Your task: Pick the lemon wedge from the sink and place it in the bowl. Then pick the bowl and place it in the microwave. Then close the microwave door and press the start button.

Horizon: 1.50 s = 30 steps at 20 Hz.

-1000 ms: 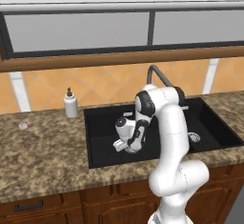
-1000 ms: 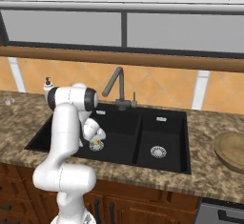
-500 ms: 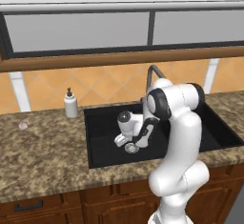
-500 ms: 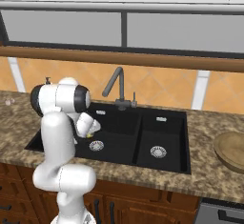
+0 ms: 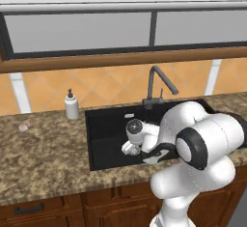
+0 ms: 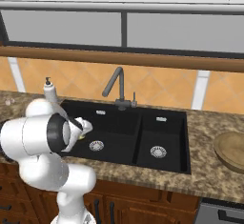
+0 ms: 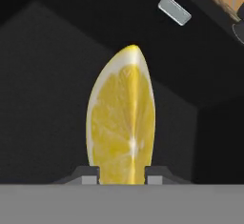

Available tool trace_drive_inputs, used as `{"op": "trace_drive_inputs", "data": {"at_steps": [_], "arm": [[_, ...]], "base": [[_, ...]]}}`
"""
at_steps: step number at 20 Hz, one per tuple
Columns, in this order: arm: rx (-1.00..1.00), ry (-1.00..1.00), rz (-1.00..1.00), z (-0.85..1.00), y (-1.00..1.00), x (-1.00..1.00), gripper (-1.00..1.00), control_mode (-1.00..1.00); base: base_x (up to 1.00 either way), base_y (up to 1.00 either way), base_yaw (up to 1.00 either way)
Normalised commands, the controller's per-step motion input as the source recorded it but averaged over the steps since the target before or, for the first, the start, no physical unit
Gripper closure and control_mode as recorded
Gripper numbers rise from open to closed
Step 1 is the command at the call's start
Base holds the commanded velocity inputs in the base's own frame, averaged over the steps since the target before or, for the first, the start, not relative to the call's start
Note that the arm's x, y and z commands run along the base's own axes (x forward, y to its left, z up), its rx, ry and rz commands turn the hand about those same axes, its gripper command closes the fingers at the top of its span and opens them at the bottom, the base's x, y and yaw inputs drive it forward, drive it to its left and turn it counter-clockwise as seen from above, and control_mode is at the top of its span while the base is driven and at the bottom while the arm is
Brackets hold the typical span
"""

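**Lemon wedge gripped, still over the sink — first step half done**

The gripper (image 7: 122, 178) is clamped on the lemon wedge (image 7: 121, 127): in the hand view the two finger tips sit tight against its base on either side, and the wedge stands up between them with its cut face to the camera. In the right base view a small spot of yellow shows at the hand, just above the left basin of the sink (image 6: 164, 123) and beside its drain (image 6: 96, 146). In the left base view the hand hangs over that same basin, in front of the faucet (image 5: 157, 83).

Progress, judged from these views: the pick looks made, but the wedge is not yet in the bowl (image 6: 231, 150), which sits on the counter well to the right of the sink, apart from the arm. Left to do: carry the wedge across to the bowl and drop it in, lift the bowl into the microwave, shut the door, press start (most of the job, really). A soap bottle (image 5: 72, 106) stands on the counter left of the sink, out of the way.
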Motion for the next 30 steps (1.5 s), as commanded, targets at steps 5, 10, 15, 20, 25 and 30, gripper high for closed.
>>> {"op": "trace_drive_inputs", "data": {"at_steps": [5,10,15,20,25,30], "arm": [[-0.01,0.00,0.00,1.00,0.00,-0.32,1.00,-1.00],[0.00,0.00,0.00,1.00,0.00,-0.23,1.00,-1.00],[0.00,0.00,0.00,1.00,0.00,-0.70,1.00,-1.00],[0.00,0.00,0.00,1.00,-0.30,-0.94,1.00,-1.00],[0.00,-0.01,0.00,0.69,-0.66,-0.84,1.00,-1.00],[0.00,-0.01,0.00,0.21,-0.86,-0.81,1.00,-1.00]], "base": [[0.00,0.00,0.00],[0.00,0.00,0.00],[0.00,0.00,0.00],[0.00,0.00,0.00],[0.00,0.00,0.00],[0.00,0.00,0.00]]}}
